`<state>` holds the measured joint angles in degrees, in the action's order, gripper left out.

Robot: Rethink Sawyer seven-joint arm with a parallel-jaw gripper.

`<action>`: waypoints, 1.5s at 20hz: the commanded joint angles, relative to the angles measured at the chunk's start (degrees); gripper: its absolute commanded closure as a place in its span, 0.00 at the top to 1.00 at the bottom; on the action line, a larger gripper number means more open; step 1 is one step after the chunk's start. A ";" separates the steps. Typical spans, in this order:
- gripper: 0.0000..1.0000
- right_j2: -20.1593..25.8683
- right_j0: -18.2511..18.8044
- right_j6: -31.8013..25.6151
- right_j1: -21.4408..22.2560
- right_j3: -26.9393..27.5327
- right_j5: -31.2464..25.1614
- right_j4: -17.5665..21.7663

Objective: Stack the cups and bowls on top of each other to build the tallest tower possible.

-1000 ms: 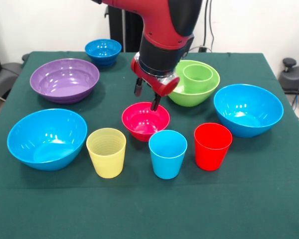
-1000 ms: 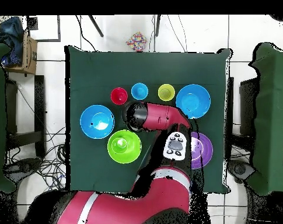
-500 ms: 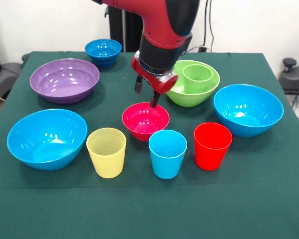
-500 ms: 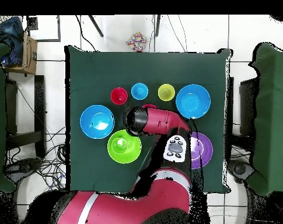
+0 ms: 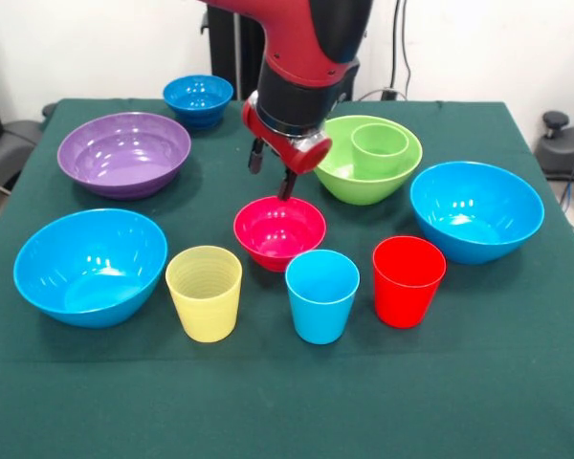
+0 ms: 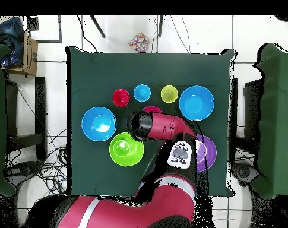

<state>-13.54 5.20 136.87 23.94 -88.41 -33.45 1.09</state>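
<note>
Cups line the table's front row, pale yellow cup (image 5: 204,292), light blue cup (image 5: 321,295), red cup (image 5: 408,279); the green cup (image 5: 380,146) sits inside the lime-green bowl (image 5: 347,179); the gripper (image 5: 271,172) hovers above the pink-red bowl (image 5: 278,231), jaws apart, holding nothing.

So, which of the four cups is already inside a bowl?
The green cup: it stands in the lime-green bowl; the other three stand on the table.
</note>
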 commanded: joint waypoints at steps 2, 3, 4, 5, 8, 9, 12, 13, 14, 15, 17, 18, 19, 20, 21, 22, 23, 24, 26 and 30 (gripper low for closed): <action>1.00 3.76 0.48 6.13 2.52 -3.48 2.14 -2.00; 1.00 3.94 0.65 6.08 2.32 -3.89 2.84 -1.93; 1.00 4.12 0.81 6.04 2.12 -4.30 3.53 -1.87; 1.00 4.43 1.00 5.96 1.75 -4.68 4.14 -1.84; 1.00 4.34 0.47 6.96 -0.35 -4.51 6.09 -1.67; 1.00 4.35 0.37 7.16 -0.95 -4.33 6.35 -1.71; 1.00 3.60 -0.90 8.33 -2.77 -3.75 6.27 -1.86; 1.00 3.31 -1.24 8.46 -3.38 -3.34 5.90 -1.82; 1.00 2.98 -1.49 8.00 -3.60 -2.78 3.98 -1.73; 1.00 2.75 -1.65 8.02 -3.63 -2.69 4.11 -1.69; 1.00 2.25 -1.68 7.78 -2.98 -2.60 4.23 -1.49; 1.00 2.85 -1.09 7.32 -2.56 -3.02 3.73 -1.90; 1.00 3.12 -0.92 7.41 -2.75 -3.25 4.17 -2.15; 1.00 3.23 -1.00 7.82 -3.37 -3.34 5.25 -2.27; 1.00 3.46 -0.92 7.98 -3.88 -3.47 6.03 -2.40; 1.00 3.84 -0.66 7.95 -4.16 -3.76 6.63 -2.54; 1.00 4.03 -0.53 7.97 -4.33 -3.96 6.76 -2.68; 1.00 4.23 -0.45 8.00 -4.47 -4.12 7.19 -2.78; 1.00 4.08 -0.69 8.30 -4.80 -3.97 7.77 -2.80; 1.00 3.23 -1.11 8.37 -3.66 -3.83 6.78 -2.90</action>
<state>-14.26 4.65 136.87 21.44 -90.83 -30.82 0.56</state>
